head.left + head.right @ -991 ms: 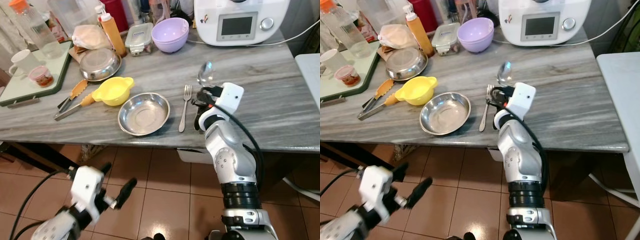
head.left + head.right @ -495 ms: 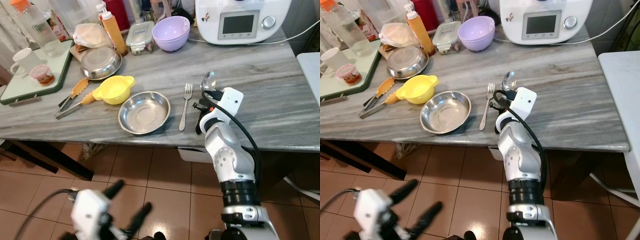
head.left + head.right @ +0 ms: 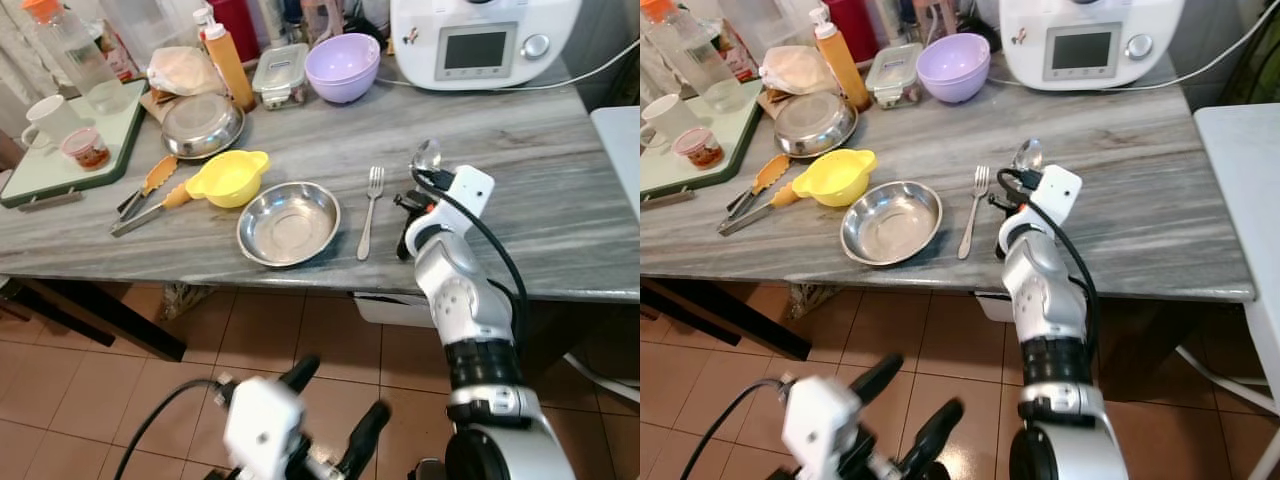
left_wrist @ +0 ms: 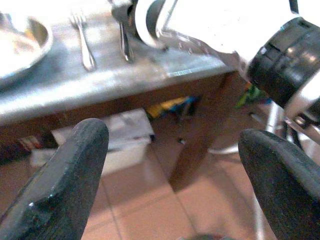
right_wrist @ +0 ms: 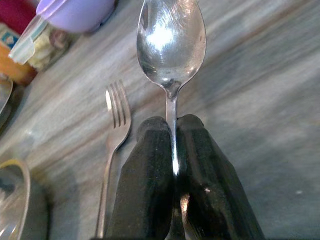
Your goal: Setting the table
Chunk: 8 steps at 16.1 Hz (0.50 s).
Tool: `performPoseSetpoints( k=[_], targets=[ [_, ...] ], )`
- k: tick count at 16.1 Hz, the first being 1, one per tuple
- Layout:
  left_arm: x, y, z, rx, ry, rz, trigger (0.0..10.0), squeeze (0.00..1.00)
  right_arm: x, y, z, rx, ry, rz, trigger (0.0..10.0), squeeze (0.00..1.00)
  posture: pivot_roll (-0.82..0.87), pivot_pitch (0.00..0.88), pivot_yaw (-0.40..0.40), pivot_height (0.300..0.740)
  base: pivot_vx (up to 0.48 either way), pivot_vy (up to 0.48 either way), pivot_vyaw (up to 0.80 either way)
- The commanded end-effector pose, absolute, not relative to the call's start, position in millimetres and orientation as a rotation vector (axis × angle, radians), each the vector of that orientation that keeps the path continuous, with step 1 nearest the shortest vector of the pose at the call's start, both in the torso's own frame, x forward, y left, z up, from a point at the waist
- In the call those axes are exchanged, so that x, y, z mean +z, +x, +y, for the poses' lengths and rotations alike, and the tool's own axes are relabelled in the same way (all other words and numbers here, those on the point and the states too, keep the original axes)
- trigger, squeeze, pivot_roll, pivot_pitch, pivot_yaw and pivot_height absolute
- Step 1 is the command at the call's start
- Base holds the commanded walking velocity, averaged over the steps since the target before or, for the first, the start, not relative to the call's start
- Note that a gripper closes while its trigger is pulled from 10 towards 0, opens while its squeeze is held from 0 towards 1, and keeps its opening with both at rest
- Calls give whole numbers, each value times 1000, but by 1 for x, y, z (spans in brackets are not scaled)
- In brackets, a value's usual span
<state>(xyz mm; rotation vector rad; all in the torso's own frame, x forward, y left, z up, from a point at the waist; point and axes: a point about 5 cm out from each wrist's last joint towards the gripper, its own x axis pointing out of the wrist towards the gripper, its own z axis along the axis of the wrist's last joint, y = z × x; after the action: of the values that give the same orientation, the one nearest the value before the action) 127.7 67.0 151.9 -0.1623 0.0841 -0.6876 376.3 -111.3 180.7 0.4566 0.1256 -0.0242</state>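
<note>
- While your right gripper [image 5: 175, 150] has its two black fingers pressed together on the spoon [image 5: 171, 45], pinching the thin handle just below the bowl, the spoon sits right at the gripper, pointing away from you toward the white appliance [image 3: 485, 40]
- Fork [image 3: 368, 212] lies flat on the grey stone-look table [image 3: 560, 190], just left of the spoon; long axis near parallel to it, tines pointing away from you
- Steel bowl [image 3: 288, 224] is further left, beside the fork; so I'd guess the spoon wants to go down alongside that fork
- Spoon is shiny, smooth metal with a skinny handle; looks easy to twist in the pinch
- Left gripper [image 4: 170, 165] is held out in front of the table, a little above table-top height, fingers spread wide, holding nothing; right arm's way nearer
</note>
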Motion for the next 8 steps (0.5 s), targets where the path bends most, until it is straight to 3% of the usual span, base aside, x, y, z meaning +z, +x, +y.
performPoseSetpoints(
  k=[1,5,7,8],
  targets=[
    [156,121,54,-704,-182,91,10000,0,154,373,-101,0,474,264,10000,0,-218,195,195,740,0,0,0],
    [155,110,20,-716,-187,90,10000,0,147,375,-93,40,459,338,10000,0,-218,191,196,740,0,0,0],
    [156,97,-16,-737,-192,100,10000,0,143,374,-91,18,438,363,10000,0,-222,185,190,740,0,0,0],
    [155,89,-37,-744,-188,107,10000,0,138,373,-91,4,429,397,10000,165,-223,184,188,740,0,0,0]
  ],
)
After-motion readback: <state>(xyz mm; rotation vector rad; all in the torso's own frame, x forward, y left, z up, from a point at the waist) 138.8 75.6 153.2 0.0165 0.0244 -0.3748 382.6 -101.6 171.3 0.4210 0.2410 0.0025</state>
